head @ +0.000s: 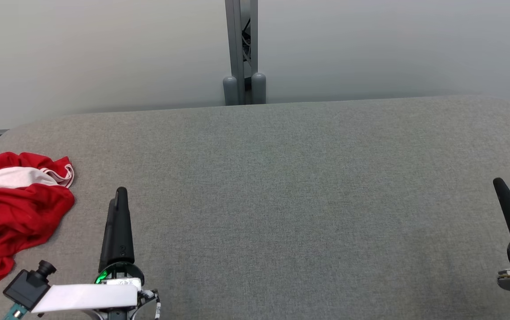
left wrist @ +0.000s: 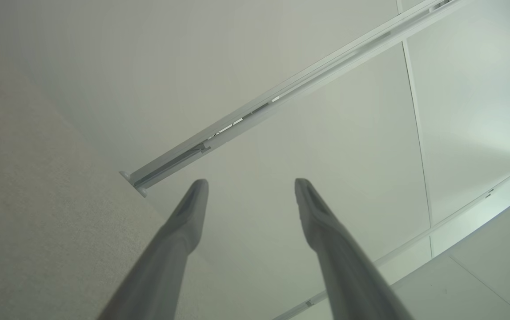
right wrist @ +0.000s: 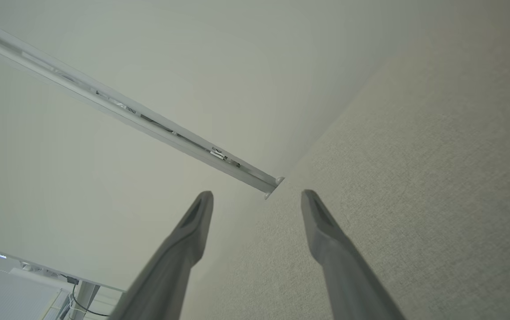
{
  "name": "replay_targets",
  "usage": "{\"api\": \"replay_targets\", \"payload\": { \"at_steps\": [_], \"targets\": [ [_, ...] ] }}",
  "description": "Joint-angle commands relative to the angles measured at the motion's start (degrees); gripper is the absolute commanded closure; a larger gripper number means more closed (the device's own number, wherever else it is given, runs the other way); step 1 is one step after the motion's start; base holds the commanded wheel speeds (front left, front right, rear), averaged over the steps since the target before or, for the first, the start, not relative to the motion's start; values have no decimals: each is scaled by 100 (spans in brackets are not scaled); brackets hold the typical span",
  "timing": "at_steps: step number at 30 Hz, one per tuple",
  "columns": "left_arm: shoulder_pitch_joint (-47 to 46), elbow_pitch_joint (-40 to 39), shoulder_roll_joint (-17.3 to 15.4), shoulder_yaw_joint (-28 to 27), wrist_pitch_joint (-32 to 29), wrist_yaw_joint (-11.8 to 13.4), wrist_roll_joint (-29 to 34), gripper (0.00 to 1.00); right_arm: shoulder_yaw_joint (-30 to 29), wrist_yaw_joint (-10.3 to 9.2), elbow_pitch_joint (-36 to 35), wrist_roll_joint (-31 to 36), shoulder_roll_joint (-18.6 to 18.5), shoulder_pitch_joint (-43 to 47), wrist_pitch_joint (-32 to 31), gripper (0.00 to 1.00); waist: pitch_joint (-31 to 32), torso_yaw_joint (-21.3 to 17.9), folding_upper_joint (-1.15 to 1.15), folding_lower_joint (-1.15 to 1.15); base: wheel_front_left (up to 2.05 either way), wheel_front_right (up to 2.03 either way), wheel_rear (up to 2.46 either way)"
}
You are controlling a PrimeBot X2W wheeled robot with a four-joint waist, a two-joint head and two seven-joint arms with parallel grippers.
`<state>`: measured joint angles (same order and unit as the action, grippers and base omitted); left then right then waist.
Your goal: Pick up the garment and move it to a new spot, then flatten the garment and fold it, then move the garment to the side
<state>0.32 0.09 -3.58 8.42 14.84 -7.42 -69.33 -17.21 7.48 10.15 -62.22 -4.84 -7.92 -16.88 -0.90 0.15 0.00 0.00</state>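
Fingers (left wrist: 179, 231) of the left gripper (left wrist: 250, 183) spread wide, gripping nothing. Same on the right gripper (right wrist: 257, 194): wide apart, empty.

In the head view, left gripper low at the left, seen edge-on, tip pointing toward the far edge of the bench (head: 281, 178). Right gripper at the lower right edge, well apart from the left one, with grey bench fabric between.

Garment (head: 12, 213): red with a white patch, crumpled in a heap at the left end of the bench, partly cut off by the frame edge. Near the left gripper, on its left side, not touching; only a strip of bench fabric between the two. Well apart from the right gripper, across the width of the bench.

Behind the far edge of the bench, a grey metal post (head: 241, 44) upright against a pale wall (head: 103, 53), with two rounded caps at its foot. Same post seen as a slanted pale rail in both wrist views, beyond the fingertips, with bench fabric along one side.

Small black wrist camera (head: 30, 284) at the left wrist, and a green light (head: 100, 279) at the base of the left gripper.
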Motion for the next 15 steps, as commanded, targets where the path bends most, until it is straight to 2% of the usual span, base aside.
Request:
{"api": "replay_targets", "payload": {
  "at_steps": [1,11,12,15],
  "targets": [
    [-211,-117,-38,-46,17,14,244,0,78,1,-158,263,-125,-181,112,0,-1,-2,0,0,0,0,0],
    [-441,-188,-229,3,19,169,1656,0,521,1,-388,1664,-298,-317,590,0,9,-8,0,0,0,0,0],
    [-466,-39,-347,172,20,288,2637,0,891,2,-430,2510,-284,-236,978,0,36,2,0,0,0,0,0],
    [-487,48,-396,225,9,355,3013,0,1054,2,-363,2865,-305,-190,1118,0,51,5,0,0,0,0,0]
  ]
}}
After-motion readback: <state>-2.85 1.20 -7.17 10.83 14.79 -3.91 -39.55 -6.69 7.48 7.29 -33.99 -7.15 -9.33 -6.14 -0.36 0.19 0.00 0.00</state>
